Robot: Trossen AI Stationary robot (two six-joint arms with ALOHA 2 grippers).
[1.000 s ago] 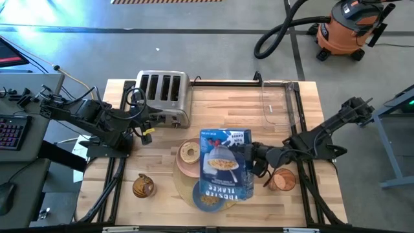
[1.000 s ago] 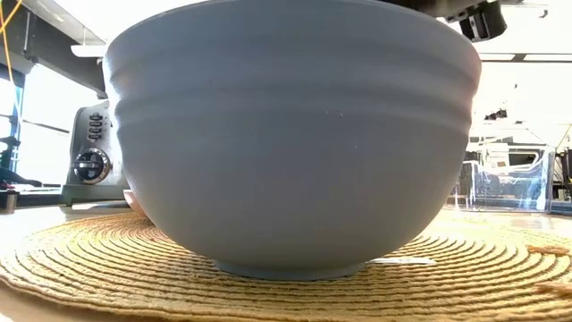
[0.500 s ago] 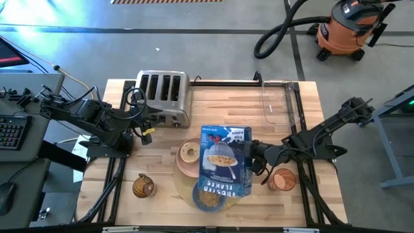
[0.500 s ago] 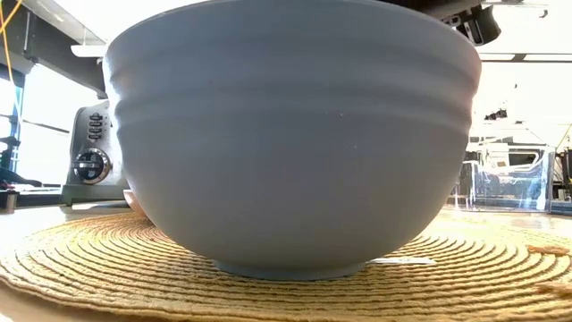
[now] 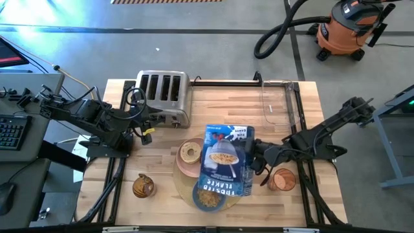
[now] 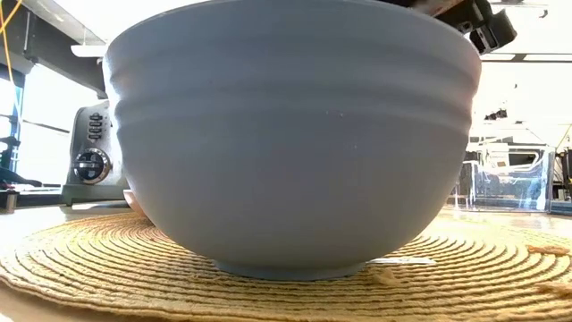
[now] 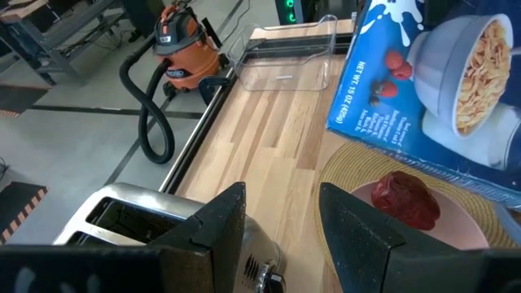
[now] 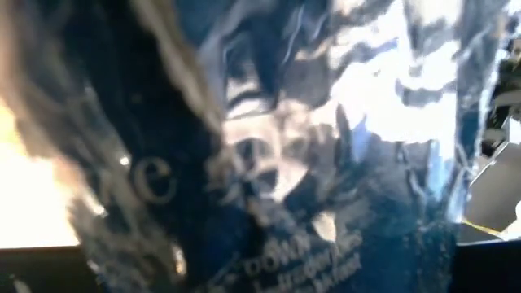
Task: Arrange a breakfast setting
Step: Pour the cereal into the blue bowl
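A round tan placemat (image 5: 184, 184) lies at the table's near middle. On it stand a pink plate (image 5: 183, 165) with a tan bagel (image 5: 189, 153) and a red fruit (image 7: 405, 199), and a blue bowl (image 6: 295, 134) holding beige flakes (image 5: 208, 201). My right gripper (image 5: 250, 157) is shut on a blue cereal box (image 5: 225, 162), which hangs over the bowl and hides part of it and the plate. My left gripper (image 7: 281, 203) is open above the toaster's near end (image 5: 147, 126), with nothing between its fingers. My right gripper holds the cereal box by its right-hand long side (image 5: 247, 155), coming about level from the table's right. The box hangs clear of the table, slanted, with its lettered end (image 5: 223, 184) above the bowl. The box fills the wrist view and hides the fingers.
A steel four-slot toaster (image 5: 163, 96) stands at the far left. A clear container (image 5: 277, 103) sits at the far right. A brown round object (image 5: 143, 186) lies near the front left, and an orange cup (image 5: 283, 179) stands under the right arm.
My right gripper has rolled at the wrist while staying in place. The cereal box has turned with it: its far end has swung toward the table's right, its lettered near end toward the left, and it stays over the bowl.
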